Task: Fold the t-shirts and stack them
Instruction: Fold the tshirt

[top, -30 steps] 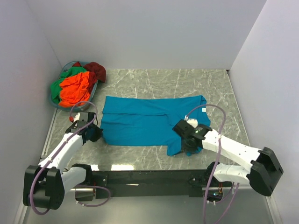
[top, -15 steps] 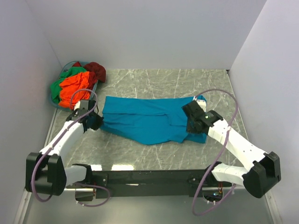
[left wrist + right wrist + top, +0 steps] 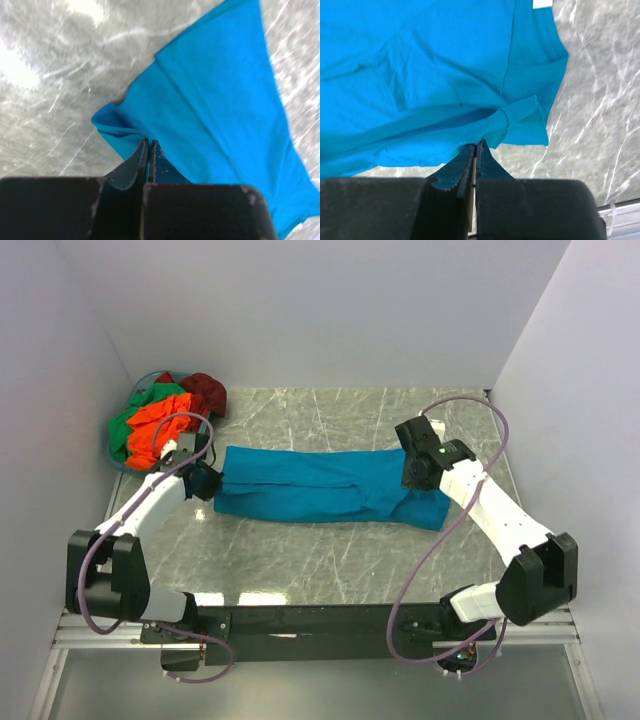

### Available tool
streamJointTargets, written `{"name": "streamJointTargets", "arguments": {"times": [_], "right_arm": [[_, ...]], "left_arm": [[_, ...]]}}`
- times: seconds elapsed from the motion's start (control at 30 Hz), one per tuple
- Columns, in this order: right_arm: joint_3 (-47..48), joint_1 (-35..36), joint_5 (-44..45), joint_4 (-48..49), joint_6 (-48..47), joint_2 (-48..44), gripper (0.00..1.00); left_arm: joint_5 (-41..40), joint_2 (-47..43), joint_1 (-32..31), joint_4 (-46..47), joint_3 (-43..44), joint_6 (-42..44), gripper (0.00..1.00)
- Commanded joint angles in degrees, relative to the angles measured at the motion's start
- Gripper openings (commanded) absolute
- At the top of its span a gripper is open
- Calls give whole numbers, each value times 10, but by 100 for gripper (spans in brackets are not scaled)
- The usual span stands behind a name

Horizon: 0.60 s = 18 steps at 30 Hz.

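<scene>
A teal-blue t-shirt (image 3: 320,488) lies folded into a long band across the middle of the table. My left gripper (image 3: 207,483) is shut on its left edge (image 3: 120,131); the cloth bunches at the closed jaw tips. My right gripper (image 3: 418,472) is shut on its right end, pinching a folded hem (image 3: 495,125), with a sleeve flap (image 3: 530,120) hanging beyond. Orange (image 3: 160,425), green (image 3: 148,400) and dark red (image 3: 207,390) t-shirts are piled in the basket at the back left.
The round teal-rimmed basket (image 3: 118,462) sits in the back left corner against the left wall. White walls close in the table on three sides. The marble tabletop (image 3: 330,550) shows in front of the shirt. Cables loop from both arms.
Both grippers have carried the near edge of the teal shirt away from me and over, folding it into a narrower band. The left gripper moved back, the right gripper moved far back.
</scene>
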Motion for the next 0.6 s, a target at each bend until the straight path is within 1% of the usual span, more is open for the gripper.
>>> {"name": "streamJointTargets", "arguments": {"times": [0.0,0.27,0.57], "right_arm": [[41,-16,21,10,-24,27,0],[76,-36,12,26,-40,78,0],[143,-49,20,19,-81,166,0]], "left_arm": [[-44,15,2,-10,49,-17,1],[-48,51,2,-1,76,-17,1],[-44,94,2,7,87,-15,1]]}}
